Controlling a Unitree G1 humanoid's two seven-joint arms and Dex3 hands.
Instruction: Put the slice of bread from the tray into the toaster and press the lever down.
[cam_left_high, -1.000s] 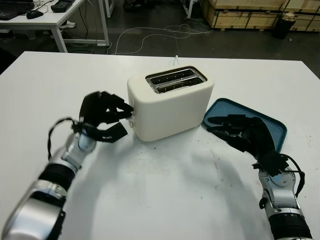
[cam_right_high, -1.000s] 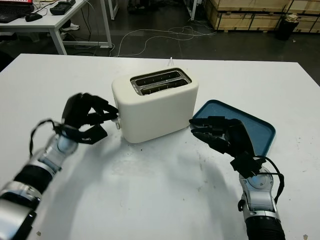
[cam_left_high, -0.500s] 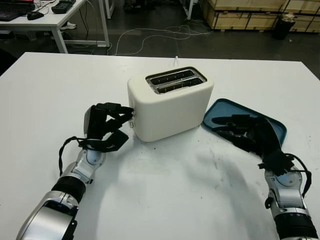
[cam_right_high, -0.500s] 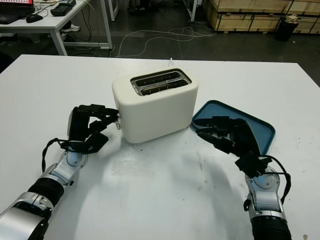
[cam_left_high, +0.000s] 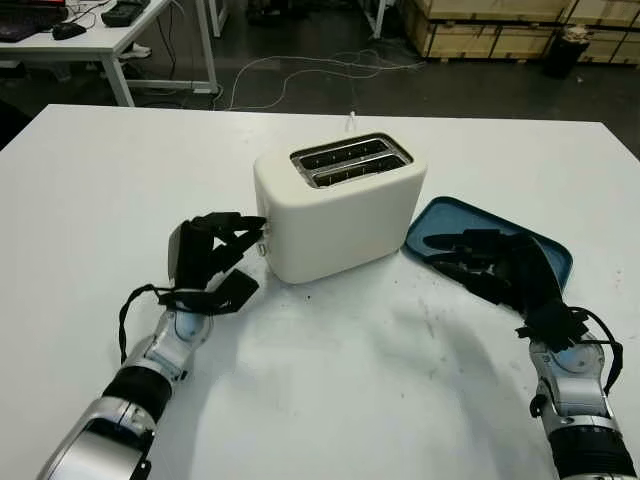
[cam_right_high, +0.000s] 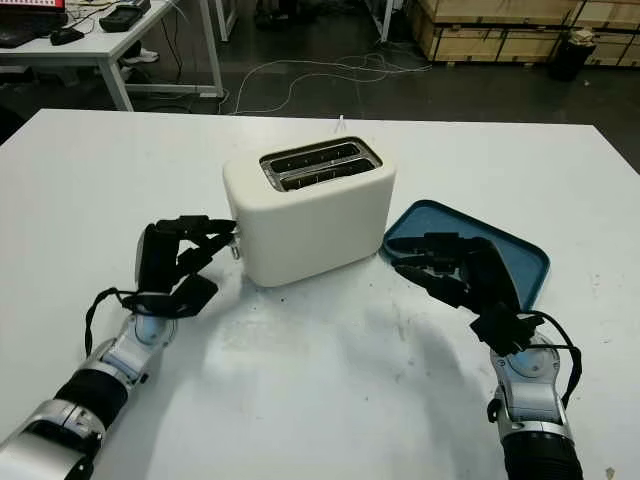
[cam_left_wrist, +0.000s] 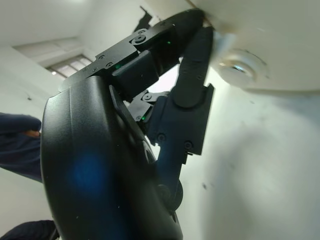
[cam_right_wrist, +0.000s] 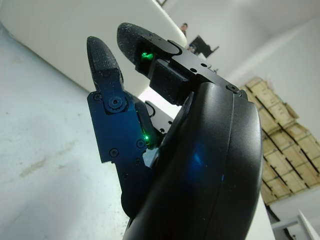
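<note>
Dropped lower since a second ago: left robot hand (cam_left_high: 210, 262) now sits close to the table (cam_left_high: 330, 400) at the toaster (cam_left_high: 340, 205) end face, fingers (cam_left_wrist: 192, 70) curled, tips touching the small white lever (cam_left_high: 263, 243) low on that face. Nothing clamped in the fingers. Toaster unmoved.

Right robot hand (cam_left_high: 490, 265) barely shifted, open, hovering over the near left edge of the tray (cam_left_high: 545, 250), holding nothing.

Edges and room:
- Toaster near table centre, angled, two slots on top; dark inside, cannot tell whether bread is in them.
- Tray just beside the toaster's right end, corner nearly touching it; visible part of tray bare.
- Wide bare table in front, between both arms; far edge well behind the toaster, with cables (cam_left_high: 300, 75) on the floor beyond.
- Right table edge near the tray's far side.

Materials and shapes:
- Toaster: cream, smooth matte shell, rounded corners, round knob (cam_left_wrist: 240, 65) beside the lever.
- Tray: teal, shallow, rounded rectangle with raised rim.
- Table: white, flat, faint scuffs and dark specks.
- Hands: black, hard, segmented shells; silver forearms.
</note>
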